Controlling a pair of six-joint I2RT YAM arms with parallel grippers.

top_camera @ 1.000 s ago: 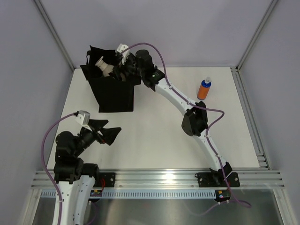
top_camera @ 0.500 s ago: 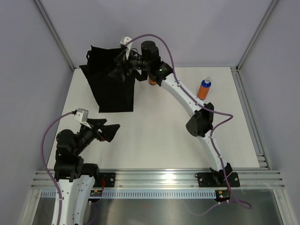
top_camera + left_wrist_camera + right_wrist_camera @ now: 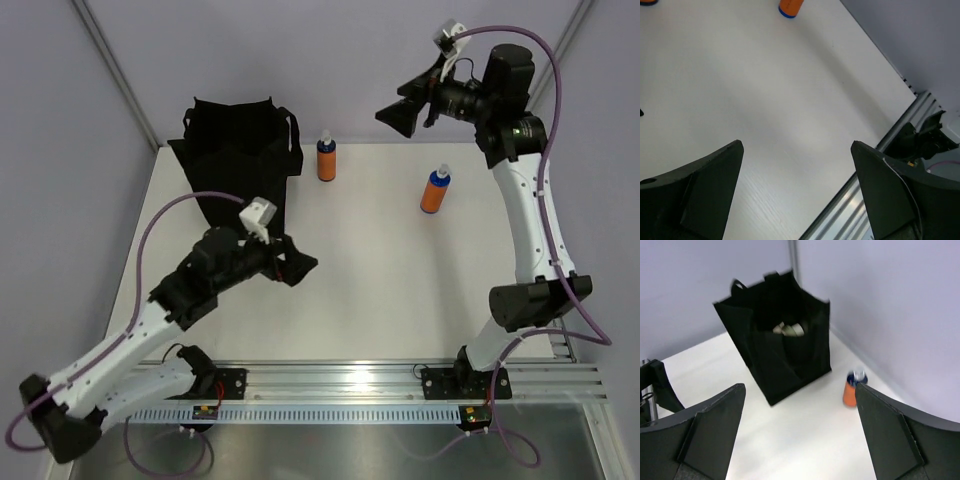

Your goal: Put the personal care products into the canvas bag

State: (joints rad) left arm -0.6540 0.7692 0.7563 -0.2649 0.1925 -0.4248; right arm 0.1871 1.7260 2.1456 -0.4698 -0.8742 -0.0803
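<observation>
Nearest, reaching in from the near left over the white table (image 3: 380,290): left gripper (image 3: 297,268), fingers (image 3: 700,190) spread wide, nothing between them, only bare tabletop below in the left wrist view. Just near and right of the canvas bag, well apart from both orange bottles.

Farther back, right of centre: right orange bottle (image 3: 434,190), upright on the table, blue top up, standing alone. Beyond it and to the left: left orange bottle (image 3: 326,160), also upright, just beside the bag's right wall but not touching it.

At the far left: canvas bag (image 3: 240,170), black, boxy, upright with its mouth open and loop handles up. Inside, seen from the right wrist: pale bottles (image 3: 787,330) lying low in the opening, too small to tell apart.

Farthest and highest, lifted well above the table's far right: right gripper (image 3: 403,110), fingers (image 3: 705,440) wide apart and empty, pointed leftward at the bag and the left orange bottle.
</observation>
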